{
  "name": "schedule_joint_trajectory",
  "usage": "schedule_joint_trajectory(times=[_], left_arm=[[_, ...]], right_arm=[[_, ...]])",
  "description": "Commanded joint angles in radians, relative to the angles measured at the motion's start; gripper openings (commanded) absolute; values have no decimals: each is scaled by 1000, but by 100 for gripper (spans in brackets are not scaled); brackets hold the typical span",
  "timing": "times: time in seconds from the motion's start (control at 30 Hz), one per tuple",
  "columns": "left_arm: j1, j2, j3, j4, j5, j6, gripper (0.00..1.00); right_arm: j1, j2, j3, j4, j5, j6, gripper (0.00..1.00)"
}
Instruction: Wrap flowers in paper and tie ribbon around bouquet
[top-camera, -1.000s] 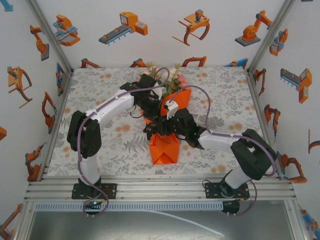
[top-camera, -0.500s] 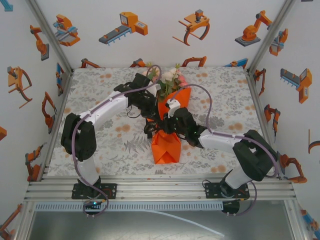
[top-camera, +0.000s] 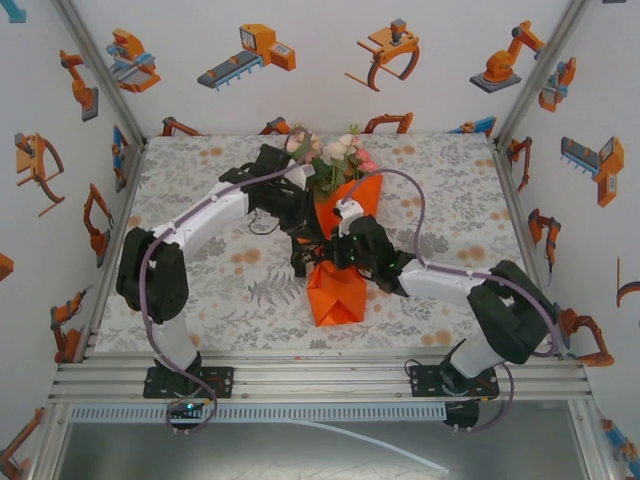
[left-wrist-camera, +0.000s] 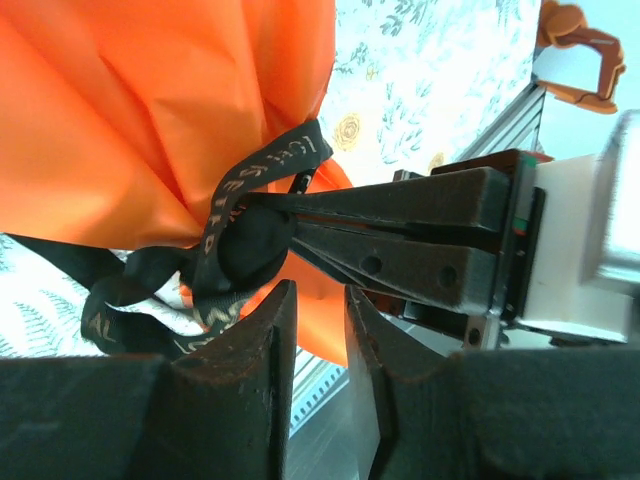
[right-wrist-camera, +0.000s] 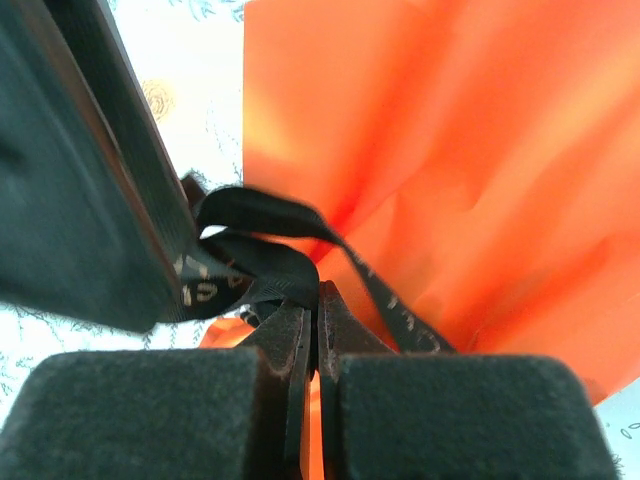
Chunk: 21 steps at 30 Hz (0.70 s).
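Note:
The bouquet lies mid-table: pink and white flowers (top-camera: 338, 153) sprout from the orange paper (top-camera: 336, 292). A black ribbon (left-wrist-camera: 248, 196) with gold lettering is looped and knotted around the paper's pinched waist. My right gripper (right-wrist-camera: 316, 296) is shut on a strand of the ribbon (right-wrist-camera: 262, 258) at its tips, coming in from the right (top-camera: 332, 250). My left gripper (left-wrist-camera: 318, 302) stands open beside the knot, with orange paper (left-wrist-camera: 150, 110) and the metal frame behind the gap, and sits on the bouquet's left (top-camera: 304, 240).
The floral tablecloth (top-camera: 210, 290) covers the table, with bare room left and right of the bouquet. White walls with robot cartoons and aluminium posts (top-camera: 118, 120) enclose the table. Purple-grey cables (top-camera: 405, 205) arc over both arms near the flowers.
The left arm's elbow has swung left. The bouquet's orange base has slid slightly right. The right gripper has shifted slightly right with it.

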Motion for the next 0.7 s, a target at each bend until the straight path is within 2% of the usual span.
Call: schedule_joint_trajectory(times=[0.0, 0.13, 0.27, 0.4, 0.57, 0.67], left_arm=[[61, -46, 40, 7, 35, -5, 31], [77, 9, 109, -55, 15, 75, 31], [68, 112, 199, -159, 8, 165, 24], [34, 153, 271, -247, -40, 276, 20], [-2, 186, 332, -208, 137, 254, 18], [-30, 216, 328, -241, 124, 267, 18]], right_arm=[[-5, -48, -33, 86, -45, -20, 0], [-5, -65, -60, 119, -73, -24, 0], [-5, -72, -65, 122, -88, -35, 0], [-5, -84, -68, 123, -108, -46, 0], [-5, -86, -75, 117, -122, -47, 0], [-5, -99, -88, 114, -117, -46, 0]])
